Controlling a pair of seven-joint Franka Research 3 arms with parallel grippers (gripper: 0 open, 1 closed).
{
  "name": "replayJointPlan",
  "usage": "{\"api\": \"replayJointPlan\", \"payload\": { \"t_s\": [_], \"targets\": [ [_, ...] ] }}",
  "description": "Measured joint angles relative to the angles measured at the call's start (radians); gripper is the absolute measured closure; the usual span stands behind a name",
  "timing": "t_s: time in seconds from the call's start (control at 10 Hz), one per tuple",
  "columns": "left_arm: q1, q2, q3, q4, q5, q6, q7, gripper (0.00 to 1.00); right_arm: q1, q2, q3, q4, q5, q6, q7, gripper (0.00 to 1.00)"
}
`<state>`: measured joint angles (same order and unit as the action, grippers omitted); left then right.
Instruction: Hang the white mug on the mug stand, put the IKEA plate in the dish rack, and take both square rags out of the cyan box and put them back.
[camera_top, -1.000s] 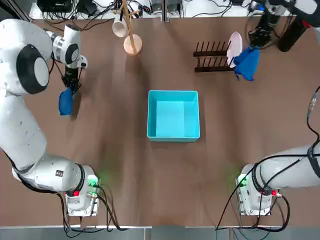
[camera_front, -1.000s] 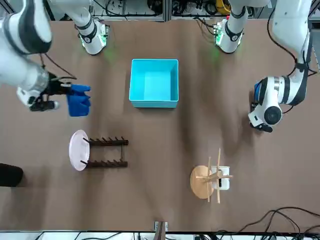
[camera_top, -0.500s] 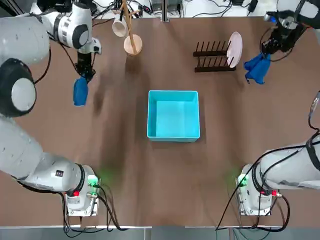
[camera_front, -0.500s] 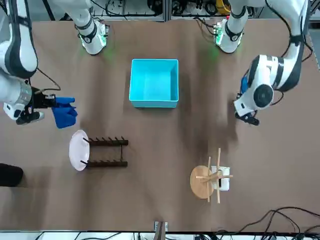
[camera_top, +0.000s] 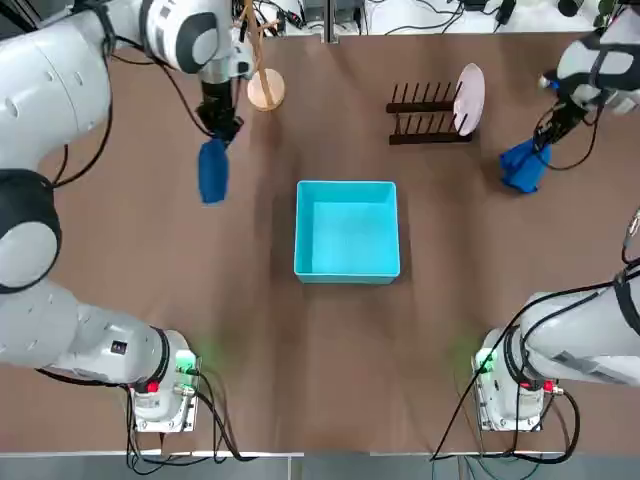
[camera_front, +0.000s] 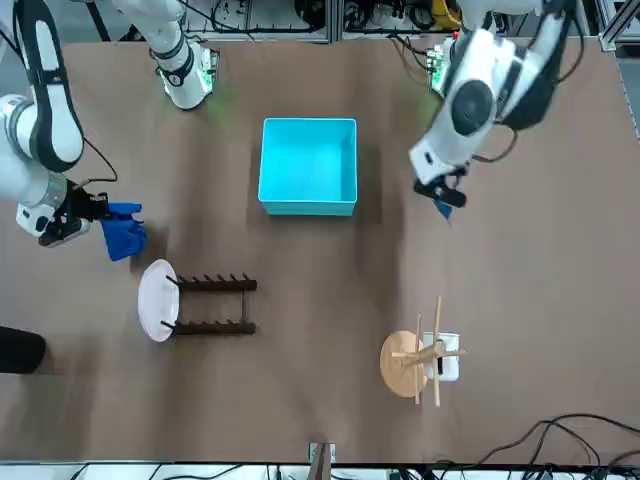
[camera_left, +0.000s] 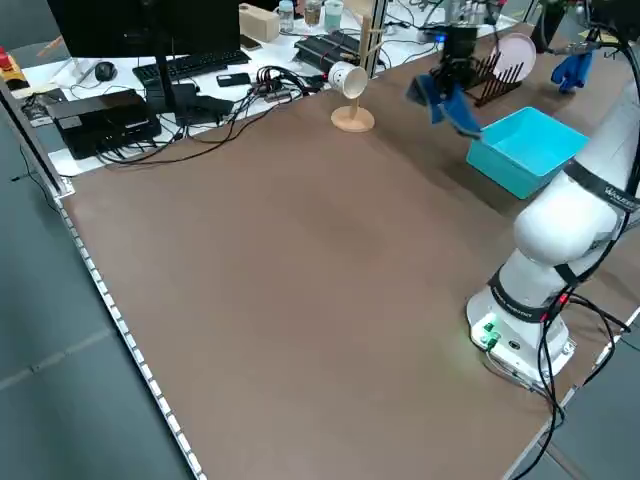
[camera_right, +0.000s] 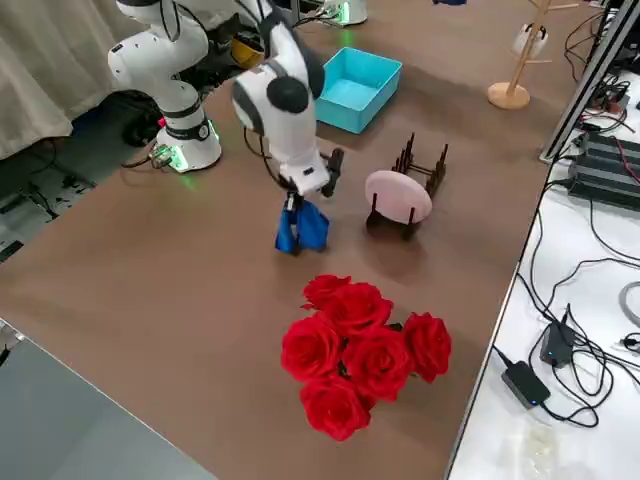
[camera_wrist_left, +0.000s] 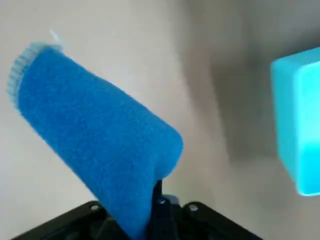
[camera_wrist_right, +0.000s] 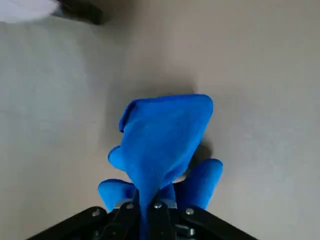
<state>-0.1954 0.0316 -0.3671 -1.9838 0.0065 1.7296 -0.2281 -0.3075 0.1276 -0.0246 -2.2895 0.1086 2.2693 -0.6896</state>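
My left gripper (camera_top: 221, 130) is shut on a dark-blue square rag (camera_top: 211, 172) that hangs above the table, left of the empty cyan box (camera_top: 347, 235). From the left wrist the rag (camera_wrist_left: 95, 135) fills the view, with the box's corner (camera_wrist_left: 300, 120) beside it. My right gripper (camera_top: 549, 133) is shut on the other square rag (camera_top: 523, 166), low over the table to the right of the dish rack (camera_top: 425, 115). The IKEA plate (camera_top: 469, 98) stands in the rack's right end. The white mug (camera_top: 238, 52) hangs on the mug stand (camera_top: 265, 90).
A bunch of red roses (camera_right: 360, 350) lies near the table's right edge, beyond the right rag (camera_right: 300, 228). Cables, a keyboard and a monitor (camera_left: 150, 30) sit past the far edge. Bare brown tabletop surrounds the box.
The left arm swung right with its rag, from the table's left side to just left of the box. The right arm carried its rag nearer and lower, right of the rack.
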Motion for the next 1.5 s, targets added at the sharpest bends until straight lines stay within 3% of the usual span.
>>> {"api": "replayJointPlan", "payload": {
  "t_s": [0.2,0.4,0.6,0.9,1.2,1.5],
  "targets": [
    [-0.007,0.041,-0.110,0.055,-0.013,0.001,-0.112,0.93,-0.009,0.061,0.003,-0.053,0.000,0.121,-0.022,0.96],
    [-0.016,0.152,-0.209,0.135,-0.014,0.016,-0.211,0.93,-0.003,0.092,0.018,-0.061,0.007,0.147,-0.022,0.96],
    [-0.038,0.271,-0.272,0.181,-0.013,0.078,-0.288,0.93,0.053,0.096,0.026,-0.069,0.082,0.156,-0.021,0.96],
    [-0.153,0.393,-0.279,0.190,0.000,0.171,-0.392,0.93,0.200,0.096,0.029,-0.078,0.200,0.169,0.066,0.96],
    [-0.194,0.467,-0.279,0.211,0.001,0.176,-0.414,0.93,0.351,0.097,0.031,-0.087,0.221,0.207,0.272,0.96],
    [-0.187,0.510,-0.273,0.251,0.001,0.176,-0.414,0.87,0.388,0.097,0.025,-0.089,0.225,0.209,0.328,0.96]
  ]
}}
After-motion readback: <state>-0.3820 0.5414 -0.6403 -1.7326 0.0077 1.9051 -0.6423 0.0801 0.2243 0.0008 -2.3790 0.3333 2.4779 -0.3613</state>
